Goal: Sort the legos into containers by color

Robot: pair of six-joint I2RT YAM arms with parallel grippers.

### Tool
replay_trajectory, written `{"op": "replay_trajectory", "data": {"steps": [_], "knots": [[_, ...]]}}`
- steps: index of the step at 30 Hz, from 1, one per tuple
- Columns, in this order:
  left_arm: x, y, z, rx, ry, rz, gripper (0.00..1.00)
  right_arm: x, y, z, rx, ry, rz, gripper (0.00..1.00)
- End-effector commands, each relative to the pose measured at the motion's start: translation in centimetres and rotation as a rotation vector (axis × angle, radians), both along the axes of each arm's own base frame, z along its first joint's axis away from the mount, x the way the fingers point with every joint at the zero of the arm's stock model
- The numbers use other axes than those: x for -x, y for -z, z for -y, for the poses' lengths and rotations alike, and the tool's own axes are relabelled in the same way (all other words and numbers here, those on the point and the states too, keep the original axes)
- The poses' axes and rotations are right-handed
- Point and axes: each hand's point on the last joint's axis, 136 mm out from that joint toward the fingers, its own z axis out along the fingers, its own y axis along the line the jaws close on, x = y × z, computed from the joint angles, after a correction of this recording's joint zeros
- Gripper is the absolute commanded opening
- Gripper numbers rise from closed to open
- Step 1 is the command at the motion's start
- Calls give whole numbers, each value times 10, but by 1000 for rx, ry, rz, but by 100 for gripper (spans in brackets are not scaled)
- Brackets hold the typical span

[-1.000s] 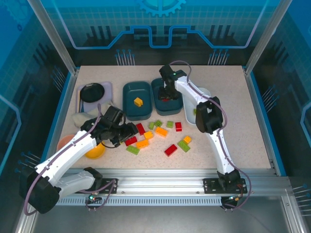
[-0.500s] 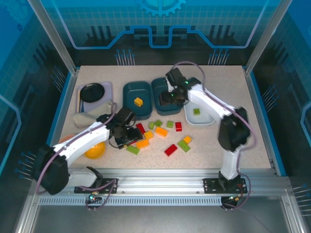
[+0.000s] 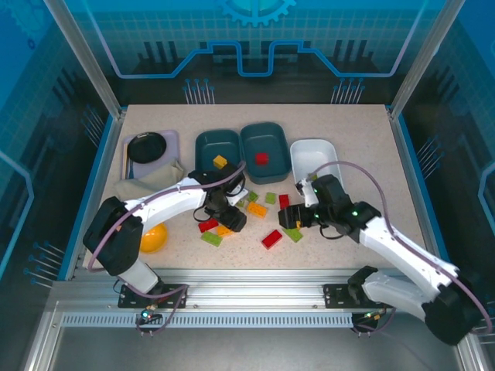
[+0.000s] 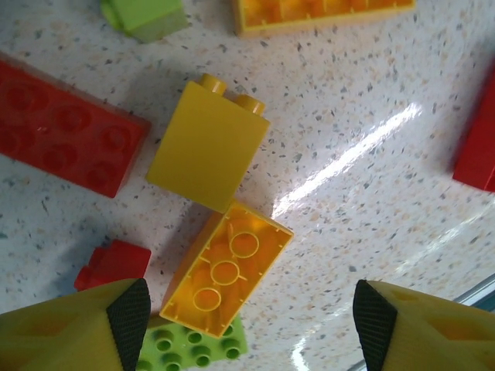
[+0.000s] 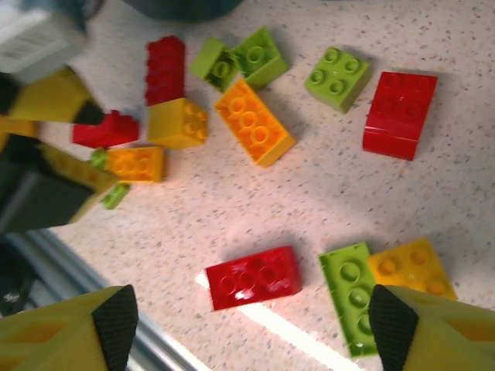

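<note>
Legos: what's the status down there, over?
Left claw open, empty, above upturned yellow lego. Right claw open, empty, above red lego. Most legos unsorted. Second yellow lego crowds the first.

Red, yellow, green legos lay scattered; left teal bin held a yellow brick, middle teal bin a red brick, white bin rightmost.
</note>
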Motion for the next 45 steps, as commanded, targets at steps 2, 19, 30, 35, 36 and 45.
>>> {"op": "replay_trajectory", "data": {"steps": [2, 19, 30, 35, 36, 45], "knots": [[0, 13, 6, -29, 175, 30, 75, 19, -13, 8, -79, 15, -8, 83], [12, 68, -9, -203, 175, -50, 57, 22, -16, 16, -106, 73, -29, 83], [-2, 51, 1, -185, 151, 36, 28, 16, -19, 12, -113, 75, -27, 82], [-14, -10, 6, -98, 41, 136, 27, 10, -37, 18, -103, 100, 24, 81], [-18, -26, 6, -65, 3, 157, 27, 6, -43, 19, -112, 109, 42, 81], [-112, -77, -35, 12, -411, 196, 31, -50, -90, -6, -251, 160, 204, 81]]}}
